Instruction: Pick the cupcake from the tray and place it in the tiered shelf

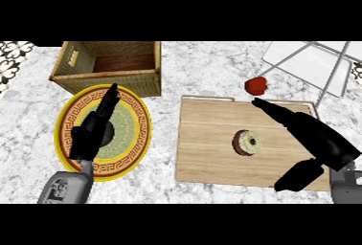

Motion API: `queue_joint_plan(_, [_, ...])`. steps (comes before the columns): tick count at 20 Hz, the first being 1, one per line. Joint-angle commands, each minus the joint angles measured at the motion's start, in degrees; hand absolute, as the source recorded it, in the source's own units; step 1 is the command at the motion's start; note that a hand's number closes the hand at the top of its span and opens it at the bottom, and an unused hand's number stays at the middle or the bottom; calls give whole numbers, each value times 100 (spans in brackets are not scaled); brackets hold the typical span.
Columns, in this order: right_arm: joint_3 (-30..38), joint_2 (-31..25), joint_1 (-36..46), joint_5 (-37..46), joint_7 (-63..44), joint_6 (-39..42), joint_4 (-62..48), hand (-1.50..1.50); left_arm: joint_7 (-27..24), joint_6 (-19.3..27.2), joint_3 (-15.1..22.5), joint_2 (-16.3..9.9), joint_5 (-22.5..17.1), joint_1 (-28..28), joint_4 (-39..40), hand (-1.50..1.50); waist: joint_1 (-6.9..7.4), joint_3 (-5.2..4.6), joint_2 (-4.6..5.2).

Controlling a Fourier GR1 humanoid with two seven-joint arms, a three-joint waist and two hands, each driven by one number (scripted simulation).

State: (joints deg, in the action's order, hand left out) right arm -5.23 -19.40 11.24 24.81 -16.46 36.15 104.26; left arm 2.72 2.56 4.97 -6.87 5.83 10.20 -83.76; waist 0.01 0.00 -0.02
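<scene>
Head view looks down on the marble counter (212,72), the biggest thing here, with all else lying on it. Next in size is the wooden tray (205,162), pale and flat, at the middle right. Left of it lies a round plate (138,143) with a yellow rim and a red patterned band. Behind the plate stands a woven basket (106,79). At the far right corner is the white tiered shelf (311,62), with thin metal legs.

The right hand (311,139) hangs over the right part of the tray, fingers straight and apart from the thumb, holding nothing. The left hand (96,127) rests over the plate, fingers straight also, and holds nothing.

The cupcake (247,142) sits near the middle of the tray, just left of the right hand and not touched by it. It is small and round, with a dark brown edge and a pale top with a dark spot. A small red fruit (256,85) lies beyond the tray.

I judge the step is the reach. The right hand should move left and go down so that thumb and fingers come on both sides of the cupcake before closing, because such a small, low thing may slide on the smooth wood.
</scene>
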Motion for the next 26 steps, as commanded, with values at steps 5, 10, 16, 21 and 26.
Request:
queue_joint_plan(5, [-379, 452, 83, 913, 375, -463, -606, -150, 209, -305, -184, -78, -112, -263, -548, 0, 24, 1, -1])
queue_joint_plan(10, [-28, 410, 258, 894, 376, -141, -722, -150, 78, -103, 63, 193, 288, -519, -573, 0, 14, 0, -1])
queue_joint_plan(16, [-136, 507, -187, 1260, 846, -396, -806, -150, -42, -226, -253, 189, 267, 21, 199, 0, -10, 0, 1])
queue_joint_plan(21, [-183, 726, 433, 1534, 1088, -584, -1818, -150, -249, -205, -221, 293, 319, -153, 153, 0, 12, 0, 5])
queue_joint_plan(26, [-185, 770, 219, 1689, 1202, -587, -1671, -150, -253, -548, -591, 65, 47, 74, 268, 0, 0, 0, 2])
